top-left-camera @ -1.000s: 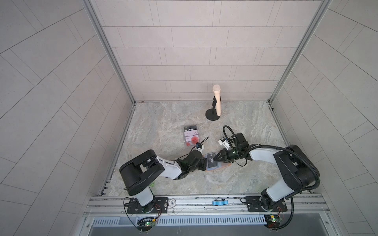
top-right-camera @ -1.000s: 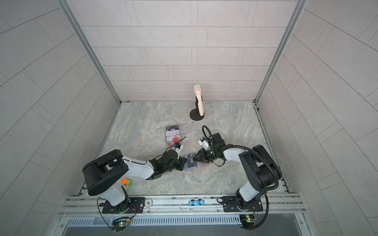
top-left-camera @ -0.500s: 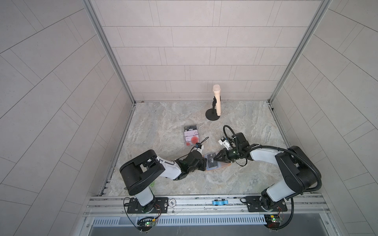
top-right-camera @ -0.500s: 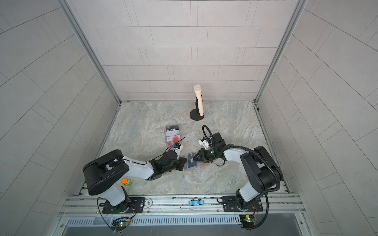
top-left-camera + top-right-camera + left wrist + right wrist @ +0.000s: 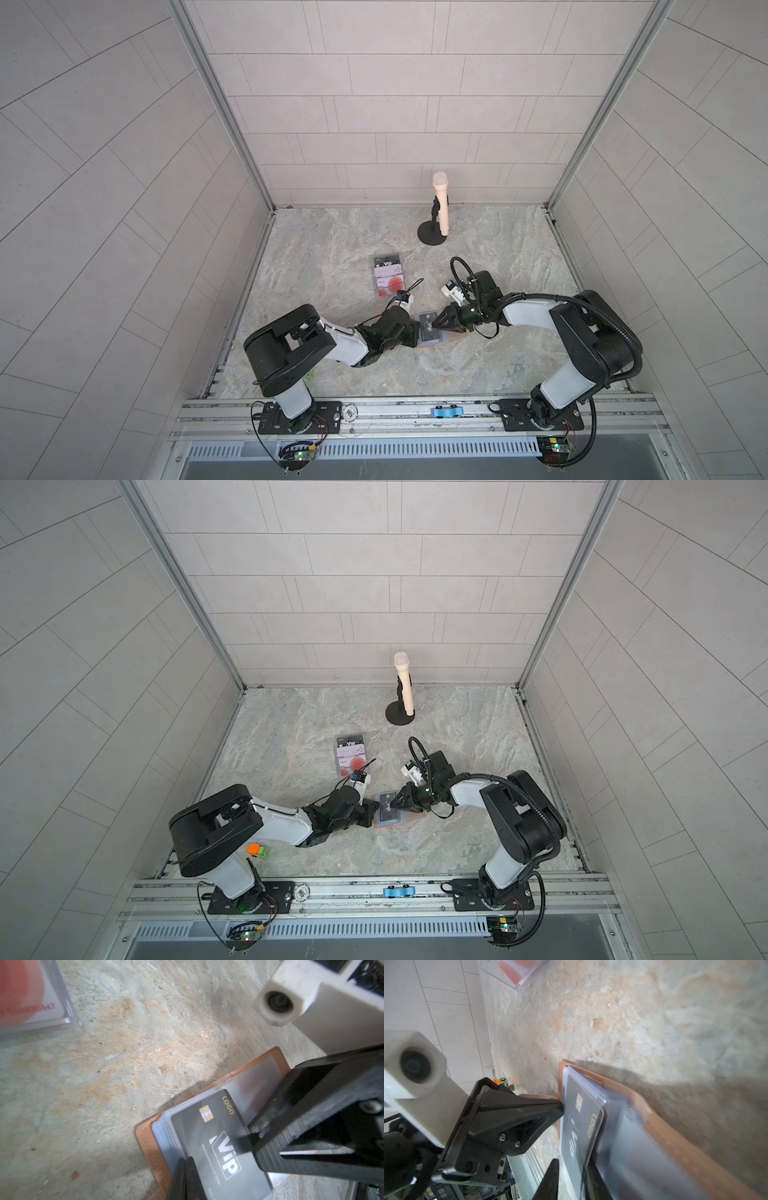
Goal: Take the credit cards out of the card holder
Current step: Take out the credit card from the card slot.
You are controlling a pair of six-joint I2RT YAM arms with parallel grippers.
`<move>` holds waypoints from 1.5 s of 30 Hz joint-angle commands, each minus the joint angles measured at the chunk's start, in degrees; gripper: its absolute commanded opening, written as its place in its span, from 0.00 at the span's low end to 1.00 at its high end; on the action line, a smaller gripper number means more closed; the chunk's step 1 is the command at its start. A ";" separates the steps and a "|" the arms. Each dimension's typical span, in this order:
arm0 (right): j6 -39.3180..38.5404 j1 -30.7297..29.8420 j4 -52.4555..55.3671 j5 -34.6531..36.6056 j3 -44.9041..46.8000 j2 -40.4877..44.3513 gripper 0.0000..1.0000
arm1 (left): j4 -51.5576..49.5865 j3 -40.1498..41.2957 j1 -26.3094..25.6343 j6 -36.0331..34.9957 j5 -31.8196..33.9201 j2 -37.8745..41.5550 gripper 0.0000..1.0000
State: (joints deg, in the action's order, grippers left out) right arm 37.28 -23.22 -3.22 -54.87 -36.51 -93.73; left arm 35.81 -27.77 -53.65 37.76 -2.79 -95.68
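The tan card holder [image 5: 460, 337] [image 5: 415, 815] lies open on the stone table, its blue-grey sleeves [image 5: 164, 1136] fanned. A dark grey "Vip" credit card [image 5: 427, 325] [image 5: 218, 1147] [image 5: 577, 1126] sticks partly out of the top sleeve. My left gripper [image 5: 415, 331] [image 5: 371, 810] [image 5: 185, 1164] is shut, its tips pressing on the sleeves' outer edge. My right gripper [image 5: 435, 325] [image 5: 395, 805] [image 5: 573, 1164] is open around the card's far edge. One finger [image 5: 593, 1180] is under the card. The other finger [image 5: 550, 1178] stands apart from it.
A clear plastic box [image 5: 388, 276] [image 5: 351, 754] [image 5: 68, 1018] holding a Vip card, a pale pink card and a white card with red circles lies behind the left gripper. A microphone on a black stand [image 5: 440, 208] is at the back. A small orange and green thing [image 5: 258, 850] sits by the left arm's base.
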 commanded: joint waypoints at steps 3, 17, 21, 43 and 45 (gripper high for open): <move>0.68 -3.16 -4.03 -1.50 -2.89 -2.50 0.25 | -2.85 1.48 -0.32 0.35 -1.21 -1.45 0.06; 3.59 -4.64 -8.78 -0.41 -3.12 -6.36 0.23 | -2.33 1.84 -0.32 0.65 -1.50 -1.27 0.07; 4.11 -4.51 -10.24 -0.50 -2.42 -6.04 0.22 | -3.00 1.74 -0.36 0.40 -1.34 -1.15 0.07; 4.38 -4.42 -12.95 -0.15 -1.46 -9.70 0.18 | -4.95 -1.89 -0.34 -0.75 -3.88 0.68 0.06; 4.35 -4.32 -13.03 -0.06 -1.46 -9.95 0.19 | -3.17 -0.69 -0.32 -0.15 -3.83 0.60 0.06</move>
State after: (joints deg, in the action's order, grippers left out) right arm 41.87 -26.09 -14.66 -56.80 -38.24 -101.69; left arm 31.75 -28.60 -52.84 37.65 -0.38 -94.04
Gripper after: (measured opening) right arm 0.186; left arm 0.062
